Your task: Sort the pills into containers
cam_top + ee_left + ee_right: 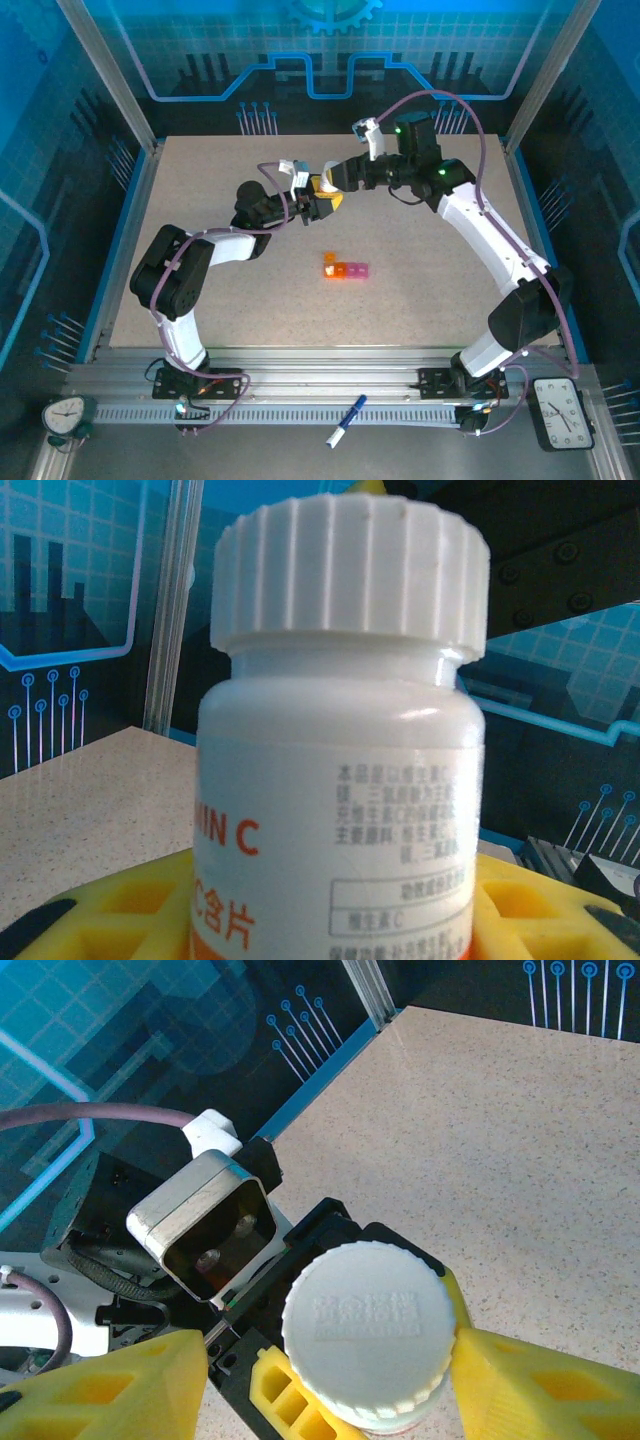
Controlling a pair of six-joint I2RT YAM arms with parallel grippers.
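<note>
Tabletop (pixel 220 300): orange/pink containers (pixel 345 270), prob. translucent.

- Left arm (pixel 225 245), right arm (pixel 490 235): glossy white link shells, black joint housings.
- Mauve cable (pixel 440 96) runs from behind each wrist; green status light (pixel 441 172) on a right-arm joint.
- Right gripper (pixel 328 1332), left gripper (pixel 330 915): yellow fingers (pixel 530 1385) with moulded square pockets, black carriage behind them.
- Above the left gripper's fingers: silver-rimmed camera box (pixel 205 1225), white plug (pixel 212 1132) at its back.

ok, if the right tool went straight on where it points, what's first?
The white cap of the bottle, dead ahead of the right tool, between its fingers; left tool holds the bottle.
</note>
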